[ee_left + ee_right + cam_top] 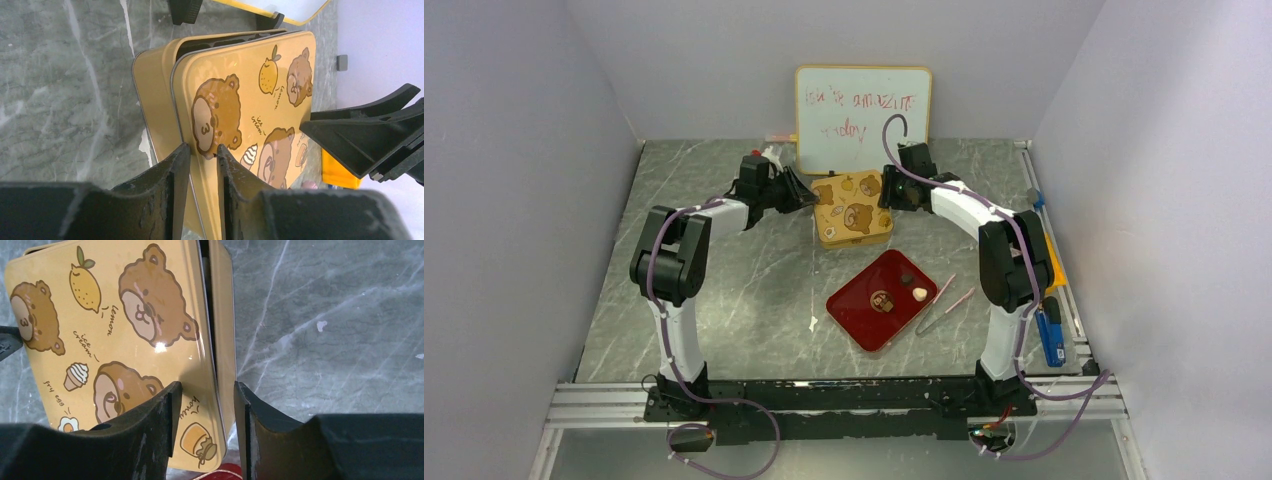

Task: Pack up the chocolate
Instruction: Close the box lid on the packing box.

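Top external: chocolate (919, 294) too small to show heading; left gripper (200, 147) pinches lid (240, 75), right gripper (205, 385) part open

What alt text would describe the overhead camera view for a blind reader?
A yellow bear-print tin sits between the left fingers and right fingers of two robot arms, a whiteboard behind. Nearer, a red plate holds a few chocolates, pink tweezers beside it.
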### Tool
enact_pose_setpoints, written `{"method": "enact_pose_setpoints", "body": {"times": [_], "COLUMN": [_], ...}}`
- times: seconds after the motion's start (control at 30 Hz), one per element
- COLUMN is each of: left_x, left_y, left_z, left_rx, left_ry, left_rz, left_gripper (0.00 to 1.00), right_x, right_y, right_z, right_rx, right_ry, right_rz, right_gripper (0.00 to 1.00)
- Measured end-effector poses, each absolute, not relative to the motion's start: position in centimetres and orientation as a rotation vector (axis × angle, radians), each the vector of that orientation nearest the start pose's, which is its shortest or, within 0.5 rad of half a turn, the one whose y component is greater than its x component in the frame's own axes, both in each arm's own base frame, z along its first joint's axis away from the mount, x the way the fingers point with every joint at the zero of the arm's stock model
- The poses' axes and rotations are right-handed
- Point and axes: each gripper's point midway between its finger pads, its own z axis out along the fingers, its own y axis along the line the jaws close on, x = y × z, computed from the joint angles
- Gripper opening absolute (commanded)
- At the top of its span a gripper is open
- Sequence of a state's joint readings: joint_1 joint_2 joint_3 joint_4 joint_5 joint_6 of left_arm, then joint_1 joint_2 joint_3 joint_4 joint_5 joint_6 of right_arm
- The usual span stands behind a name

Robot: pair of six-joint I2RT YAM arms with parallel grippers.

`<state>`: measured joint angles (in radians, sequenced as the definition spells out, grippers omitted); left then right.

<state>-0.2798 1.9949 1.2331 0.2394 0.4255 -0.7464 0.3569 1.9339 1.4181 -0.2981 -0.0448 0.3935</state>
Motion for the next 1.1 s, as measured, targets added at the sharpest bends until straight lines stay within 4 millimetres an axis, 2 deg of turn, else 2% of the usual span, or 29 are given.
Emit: {"method": "enact_pose_setpoints", "body": {"times": [0.43,0.53,1.1], "left_x": [48.2,48.2,49.0], "left_y": [-24.0,-24.0,-24.2], "left_z": [9.1,8.7,8.5], "left_rx": [-0.249,-0.252,-0.263], "left_ry": [2.2,2.206,2.209], "left_rz": [-1.047,-1.044,-1.045], "left_gripper": [0.33,0.33,0.33], "right_x": [46.4,46.5,49.9], "right_y": [20.5,20.4,21.3], "right_z": [8.0,7.4,7.3], "right_rx": [0.003,0.01,0.015], "right_ry": [2.411,2.421,2.388], "right_rz": [0.46,0.455,0.552], "right_gripper": [0.47,0.5,0.55]}}
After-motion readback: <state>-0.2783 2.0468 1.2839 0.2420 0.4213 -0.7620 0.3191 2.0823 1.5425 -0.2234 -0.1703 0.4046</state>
